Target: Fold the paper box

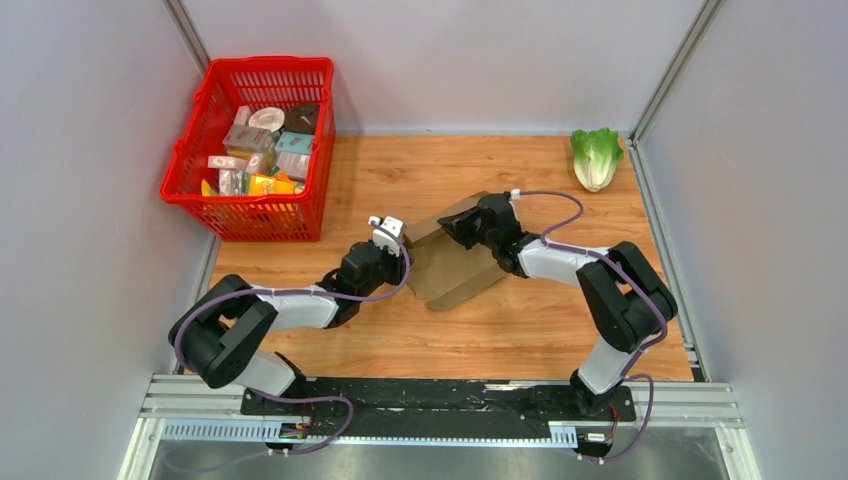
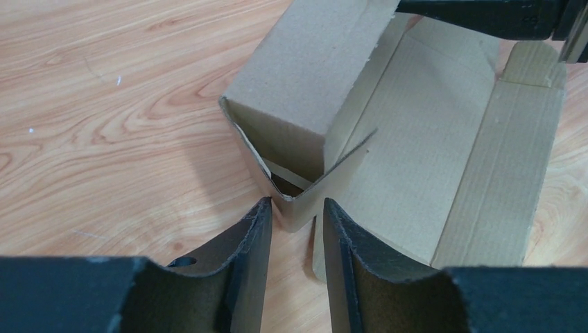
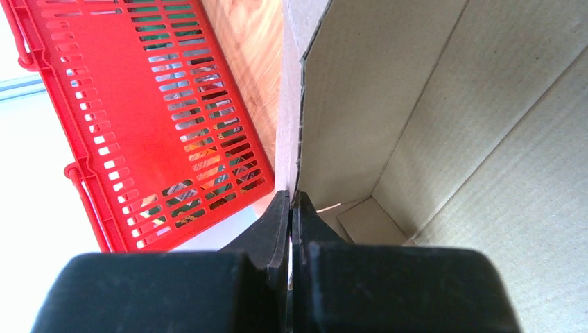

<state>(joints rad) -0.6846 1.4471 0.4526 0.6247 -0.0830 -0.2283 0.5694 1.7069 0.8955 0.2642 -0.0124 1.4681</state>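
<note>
The paper box [image 1: 455, 272] is plain brown cardboard, partly folded, in the middle of the wooden table. In the left wrist view one wall stands up at a folded corner [image 2: 298, 198], and the rest of the paper box [image 2: 444, 139] lies flat to the right. My left gripper [image 2: 297, 202] is open, its two fingertips on either side of that corner. My right gripper [image 3: 291, 198] is shut on the edge of an upright wall of the paper box [image 3: 360, 104], at the far side. From above, the left gripper [image 1: 405, 245] and right gripper [image 1: 458, 226] face each other across the box.
A red basket [image 1: 250, 215] holding several small printed packages stands at the back left, and it shows close by as a red basket [image 3: 139, 104] in the right wrist view. A lettuce [image 1: 597, 157] lies at the back right corner. Grey walls close in both sides.
</note>
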